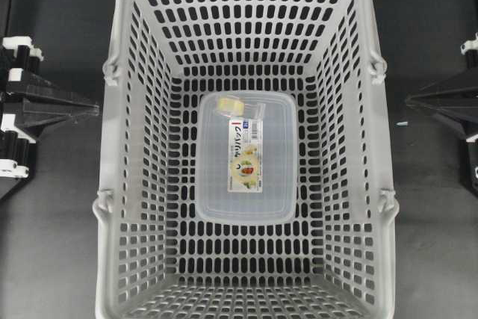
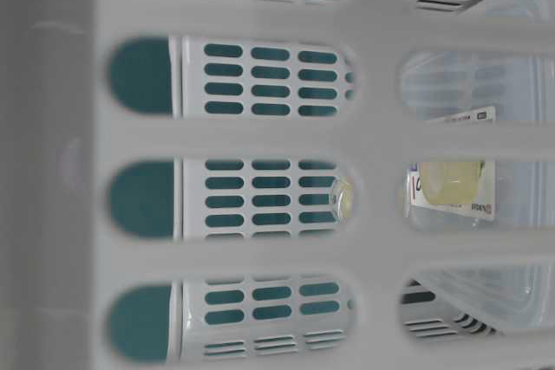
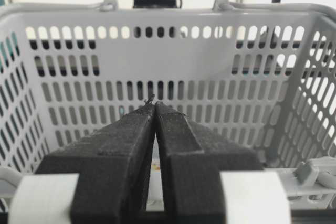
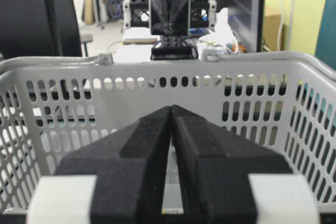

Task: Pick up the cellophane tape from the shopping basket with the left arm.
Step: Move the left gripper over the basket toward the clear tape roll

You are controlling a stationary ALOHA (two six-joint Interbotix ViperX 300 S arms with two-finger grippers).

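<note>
Both my arms are parked outside the shopping basket [image 1: 119, 147], one at each long side. My left gripper [image 3: 154, 107] has its jaws pressed together, nothing between them; my right gripper [image 4: 171, 109] is the same, closed on nothing. The cellophane tape [image 1: 232, 104] lies on top of the clear box [image 1: 246, 192], at the box's far end as the overhead view shows it, roughly central between the basket's side walls and well below the rim. Risks as I judge them — first, the wall: from where the left gripper sits it points at the slotted side, so I would have to rise over the rim and come down inside; too shallow a path and the fingers would strike the rim or the handle lug [image 1: 110, 71]. Second, the jaws must part before descent, or they will simply press the roll down. Third, the tape is small, wrapped in slick film, and rests on a smooth lid — a glancing finger could skate it off the box onto the slotted floor, where it would be harder to reach. Fourth, closing too low might pinch the box lid with the wrapper and drag the box up too. The table-level view shows only a yellowish blur through the slots, so the roll's tilt is uncertain.
</note>
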